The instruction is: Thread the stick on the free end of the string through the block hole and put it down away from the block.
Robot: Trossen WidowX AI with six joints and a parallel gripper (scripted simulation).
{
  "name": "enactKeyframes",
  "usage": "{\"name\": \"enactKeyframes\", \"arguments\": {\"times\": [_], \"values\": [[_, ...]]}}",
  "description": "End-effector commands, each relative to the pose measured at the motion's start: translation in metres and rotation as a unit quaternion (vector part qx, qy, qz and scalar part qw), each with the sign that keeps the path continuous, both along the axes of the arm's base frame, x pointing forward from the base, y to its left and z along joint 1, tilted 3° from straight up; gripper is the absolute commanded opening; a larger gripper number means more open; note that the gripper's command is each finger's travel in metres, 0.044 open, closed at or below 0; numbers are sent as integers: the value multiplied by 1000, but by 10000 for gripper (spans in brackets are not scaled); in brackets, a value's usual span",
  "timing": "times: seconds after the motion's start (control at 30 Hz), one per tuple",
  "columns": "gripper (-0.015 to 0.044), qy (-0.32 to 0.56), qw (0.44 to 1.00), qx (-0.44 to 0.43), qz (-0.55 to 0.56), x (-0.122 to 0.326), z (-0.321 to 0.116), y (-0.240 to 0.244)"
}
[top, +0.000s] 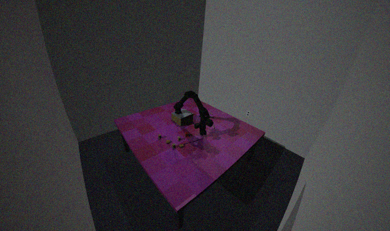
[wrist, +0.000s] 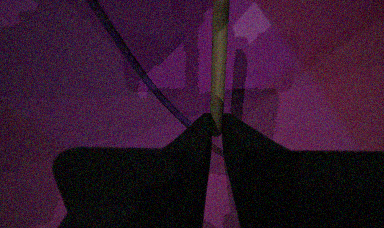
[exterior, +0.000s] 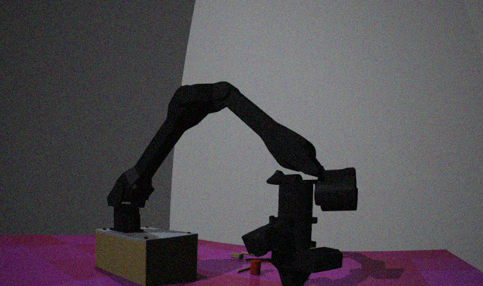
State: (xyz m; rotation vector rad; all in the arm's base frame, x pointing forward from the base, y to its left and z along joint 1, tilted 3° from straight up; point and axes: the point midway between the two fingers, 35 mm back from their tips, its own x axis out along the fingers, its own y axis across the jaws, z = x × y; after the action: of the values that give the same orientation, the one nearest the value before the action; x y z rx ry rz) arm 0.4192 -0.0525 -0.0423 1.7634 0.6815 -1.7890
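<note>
Stick (wrist: 219, 63) is clamped near one end in the claw (top: 202, 133) (exterior: 294, 281) (wrist: 217, 119); no container holds it.

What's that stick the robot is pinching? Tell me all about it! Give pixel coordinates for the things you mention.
The stick (wrist: 219, 58) is thin, round, straight and yellowish-brown, like wood. One end sits between the tips of the shut gripper (top: 202, 134) (wrist: 216, 122); the other runs out of the wrist picture. A dark string (wrist: 135, 65) comes near that pinched end.

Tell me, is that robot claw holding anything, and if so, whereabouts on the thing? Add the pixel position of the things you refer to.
Yes: the claw (top: 202, 134) (wrist: 216, 119) is shut on a thin wooden stick (wrist: 219, 63), pinched near one end; the other end runs out of the close-up view.
</note>
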Motion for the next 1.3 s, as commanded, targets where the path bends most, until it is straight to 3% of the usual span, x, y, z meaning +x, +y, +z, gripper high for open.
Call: {"name": "enactKeyframes", "arguments": {"times": [0.0, 1.27], "values": [[0, -4, 1000, 0, -2, -3, 0, 1], [0, -2, 1000, -1, -2, -37, -10, -15]]}}
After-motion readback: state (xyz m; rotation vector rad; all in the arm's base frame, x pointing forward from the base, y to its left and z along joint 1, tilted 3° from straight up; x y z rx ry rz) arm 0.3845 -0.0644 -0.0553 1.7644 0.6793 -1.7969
